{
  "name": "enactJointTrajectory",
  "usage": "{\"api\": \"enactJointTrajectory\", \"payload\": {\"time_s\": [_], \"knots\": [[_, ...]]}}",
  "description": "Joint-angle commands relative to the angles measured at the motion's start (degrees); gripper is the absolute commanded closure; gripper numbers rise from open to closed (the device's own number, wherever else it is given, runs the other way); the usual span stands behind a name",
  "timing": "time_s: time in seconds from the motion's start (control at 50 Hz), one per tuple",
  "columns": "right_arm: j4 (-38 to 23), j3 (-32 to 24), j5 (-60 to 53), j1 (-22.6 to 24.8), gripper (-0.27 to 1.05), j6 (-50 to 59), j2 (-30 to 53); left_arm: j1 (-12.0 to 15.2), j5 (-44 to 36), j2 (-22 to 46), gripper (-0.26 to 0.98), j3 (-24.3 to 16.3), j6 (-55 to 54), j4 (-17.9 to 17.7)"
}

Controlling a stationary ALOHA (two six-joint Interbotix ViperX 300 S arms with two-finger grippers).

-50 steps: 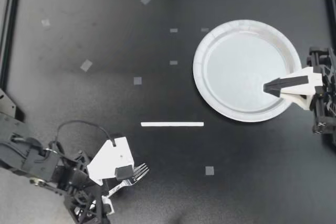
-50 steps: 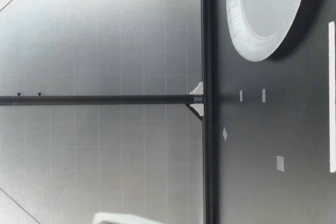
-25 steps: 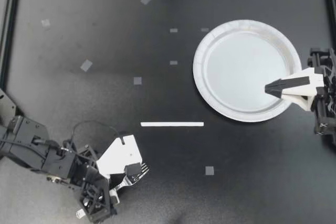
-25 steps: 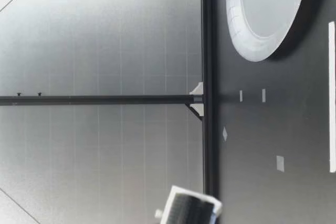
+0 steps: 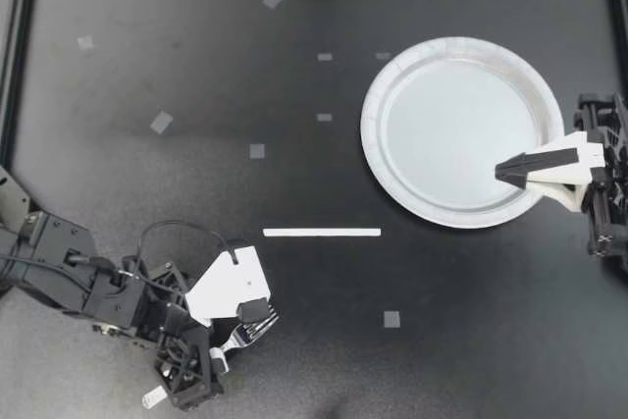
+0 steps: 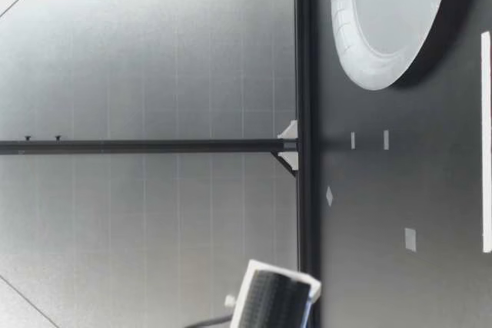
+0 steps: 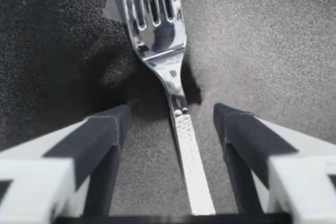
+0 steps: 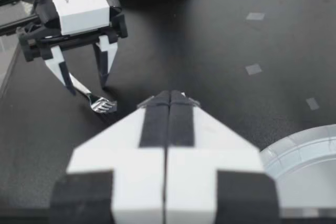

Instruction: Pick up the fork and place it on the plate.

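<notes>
A silver fork lies on the black table near the front left, tines toward the middle. My left gripper stands over it, open. In the left wrist view the fork's handle runs between the two fingers without touching either, and the tines lie ahead of them. The grey paper plate sits at the back right, with nothing on it. My right gripper hovers shut over the plate's right part, holding nothing. The right wrist view shows its shut tips, the left gripper and the fork beyond.
A white tape strip lies between the fork and the plate, and several small tape squares dot the table. A black frame rail borders the table's left edge. In the low view, part of an arm shows at the bottom edge.
My left arm has swung round and settled over the fork, its fingers now straddling the handle. The right gripper has hardly moved.
</notes>
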Motion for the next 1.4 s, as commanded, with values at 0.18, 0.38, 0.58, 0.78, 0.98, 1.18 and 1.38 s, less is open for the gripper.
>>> {"api": "enactJointTrajectory", "payload": {"time_s": [0.18,0.38,0.58,0.78,0.98,1.18,1.38], "knots": [[0.0,-0.5,-0.7,0.7,0.80,0.1,0.3,0.2,-0.5,1.5,0.37,-2.5,-0.1,0.2],[-0.1,-0.5,-0.7,1.5,0.80,0.1,0.0,0.2,0.4,1.4,0.62,-2.5,0.0,0.2],[-0.1,-0.8,-1.8,1.8,0.80,-0.1,0.3,0.3,4.4,-3.3,0.68,-6.2,0.0,8.1],[-2.5,-1.8,-8.4,3.3,0.77,-0.4,2.5,5.3,5.9,-11.7,0.68,-14.7,-2.8,33.9],[-5.0,-4.0,-14.7,4.9,0.43,-0.6,7.6,10.4,-4.9,-12.6,0.68,-16.3,-15.6,56.4],[-5.1,-9.1,-17.3,4.8,0.13,-1.2,17.9,14.2,-13.0,-13.0,0.68,-15.1,-27.2,70.3],[-5.1,-12.7,-23.1,4.9,0.15,-1.2,29.4,14.4,-15.7,-13.9,0.68,-15.4,-27.7,72.1]]}}
